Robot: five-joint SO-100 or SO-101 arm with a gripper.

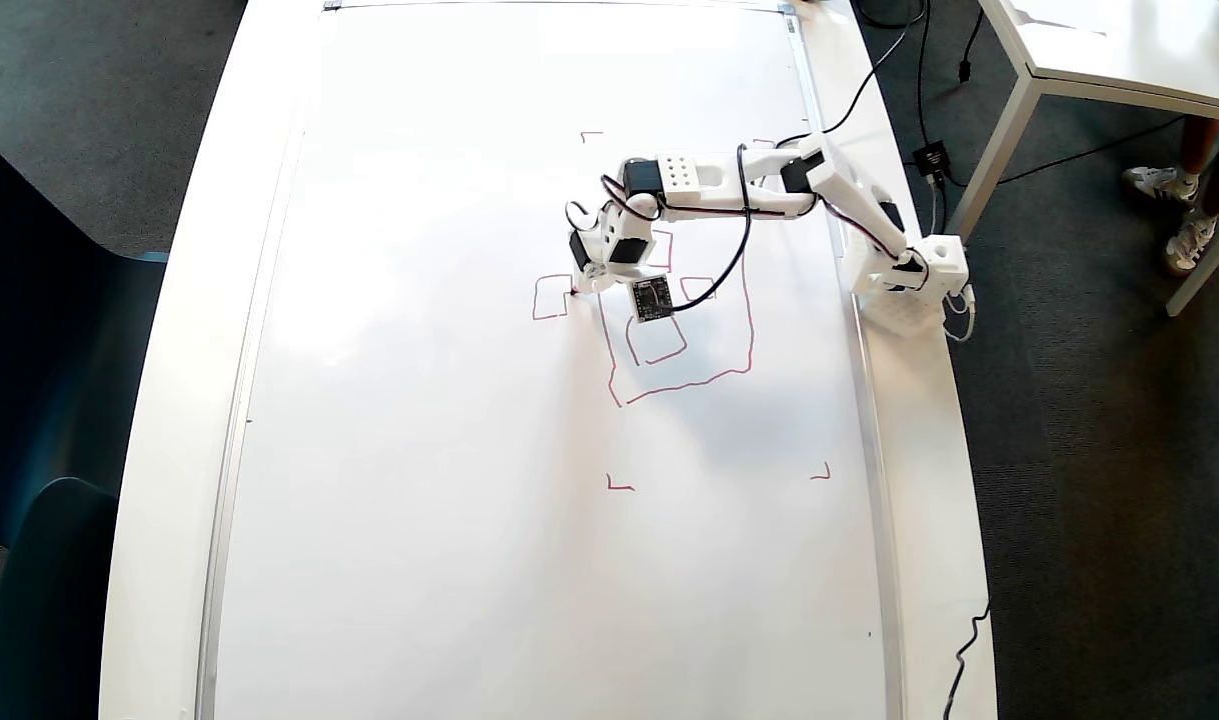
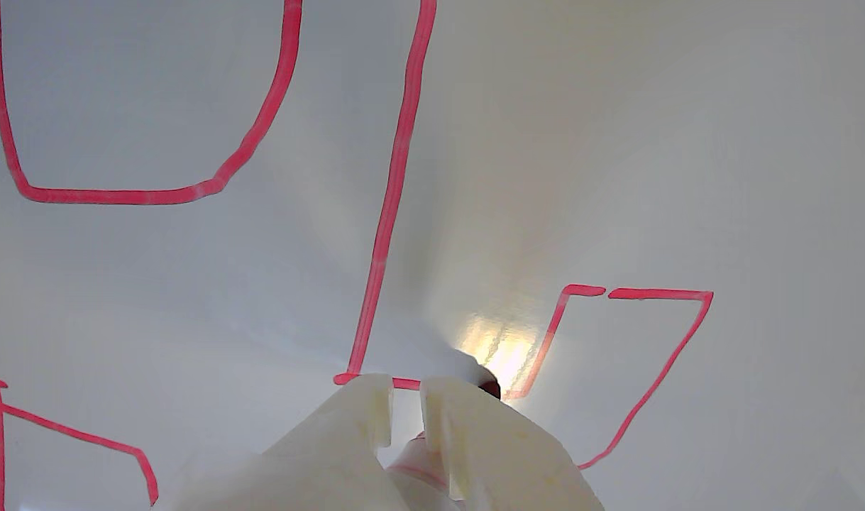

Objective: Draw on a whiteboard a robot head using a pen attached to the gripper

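Note:
The whiteboard [image 1: 449,520] covers most of the table. The robot head [image 1: 684,384] is drawn on it in thin red lines: a large outline with small squares inside, and a small square [image 1: 551,317] joined at its left. My gripper [image 1: 581,285] is the white plastic end of the arm and points down at the short line between that small square and the outline. In the wrist view my gripper [image 2: 406,397] is shut on the pen [image 2: 412,458], whose dark red tip [image 2: 490,388] touches the board [image 2: 687,142] beside the small square [image 2: 677,348].
Small red corner marks [image 1: 619,486] frame the drawing area. The arm's boxy white base [image 1: 909,285] stands on the board's right edge. A small circuit board [image 1: 653,298] hangs by the gripper. A white side table [image 1: 1119,50] and a person's feet [image 1: 1164,185] are at top right; dark chairs [image 1: 49,350] stand on the left.

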